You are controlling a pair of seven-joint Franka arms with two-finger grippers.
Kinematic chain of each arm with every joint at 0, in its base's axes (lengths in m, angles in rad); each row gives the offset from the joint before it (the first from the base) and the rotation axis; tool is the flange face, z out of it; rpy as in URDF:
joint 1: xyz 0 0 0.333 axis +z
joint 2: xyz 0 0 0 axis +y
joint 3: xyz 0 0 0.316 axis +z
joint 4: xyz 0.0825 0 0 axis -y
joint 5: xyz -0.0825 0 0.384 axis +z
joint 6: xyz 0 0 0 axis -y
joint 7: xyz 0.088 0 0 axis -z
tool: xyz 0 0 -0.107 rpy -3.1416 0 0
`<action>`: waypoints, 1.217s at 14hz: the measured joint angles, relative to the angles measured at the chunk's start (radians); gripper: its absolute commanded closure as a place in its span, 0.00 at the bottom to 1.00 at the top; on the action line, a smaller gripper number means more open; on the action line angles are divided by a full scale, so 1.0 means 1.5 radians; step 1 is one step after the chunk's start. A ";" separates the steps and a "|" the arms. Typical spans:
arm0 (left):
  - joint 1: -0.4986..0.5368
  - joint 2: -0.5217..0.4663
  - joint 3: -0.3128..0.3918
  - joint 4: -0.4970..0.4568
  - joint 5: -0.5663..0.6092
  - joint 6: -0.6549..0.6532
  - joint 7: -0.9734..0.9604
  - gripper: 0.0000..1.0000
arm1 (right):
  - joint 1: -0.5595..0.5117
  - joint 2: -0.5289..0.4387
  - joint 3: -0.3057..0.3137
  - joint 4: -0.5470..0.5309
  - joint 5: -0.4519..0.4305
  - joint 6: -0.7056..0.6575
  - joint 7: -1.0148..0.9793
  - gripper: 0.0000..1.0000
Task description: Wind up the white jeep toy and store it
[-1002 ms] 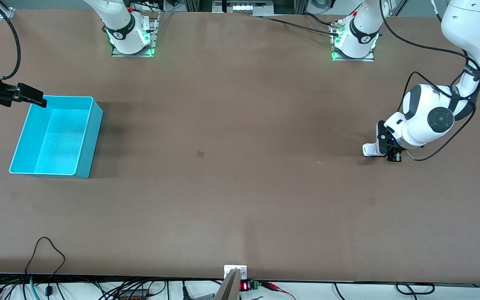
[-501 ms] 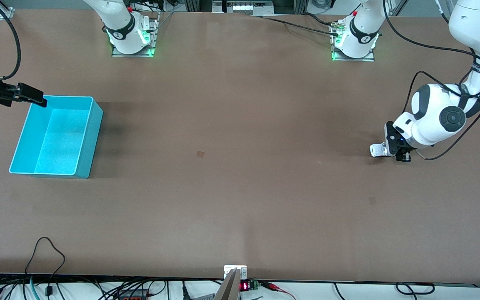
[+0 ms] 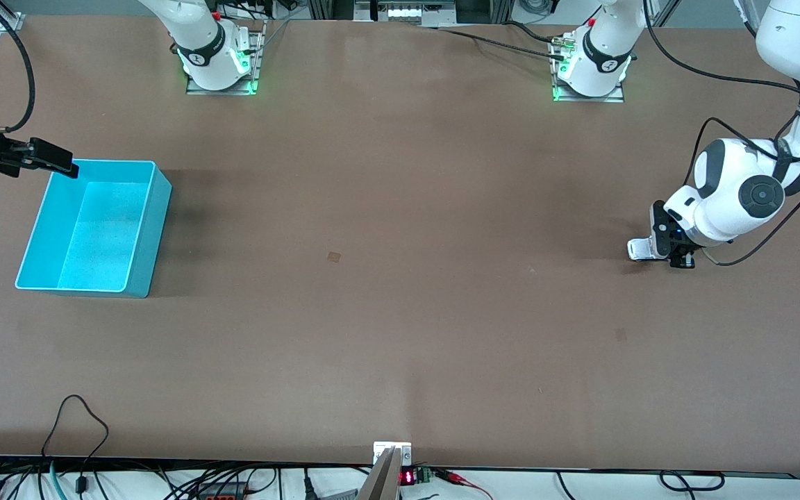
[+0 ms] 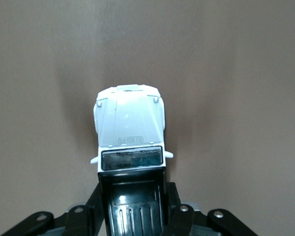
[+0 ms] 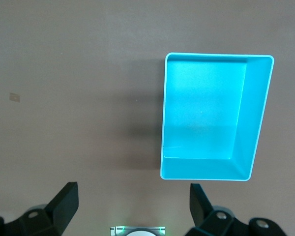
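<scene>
We see the left gripper (image 3: 671,251) clamped on the white jeep toy (image 4: 130,129) by its black rear, low on the table (image 3: 400,278) at the left arm's end. The right gripper (image 5: 132,206), fingers spread wide, waits above the turquoise bin (image 3: 153,229) at the right arm's end.

I work in a robotics lab. My bases (image 3: 219,59) are bolted to a bare brown table (image 3: 400,312). Cables (image 3: 80,417) and electronics line its near edge.

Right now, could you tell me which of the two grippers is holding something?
The left gripper, low at its own end of the table, is shut on the toy car; the right gripper waits open by the bin.
</scene>
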 measured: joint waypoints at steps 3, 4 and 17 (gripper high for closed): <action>0.024 0.004 0.000 0.006 0.000 0.001 0.012 0.76 | 0.000 0.000 0.000 0.000 0.000 0.000 0.000 0.00; 0.034 0.006 0.000 0.008 0.001 0.001 0.015 0.76 | 0.000 0.000 0.000 0.000 0.000 0.000 0.000 0.00; 0.092 0.024 -0.001 0.035 0.051 -0.001 0.050 0.76 | 0.000 0.000 0.000 0.000 0.000 0.000 0.000 0.00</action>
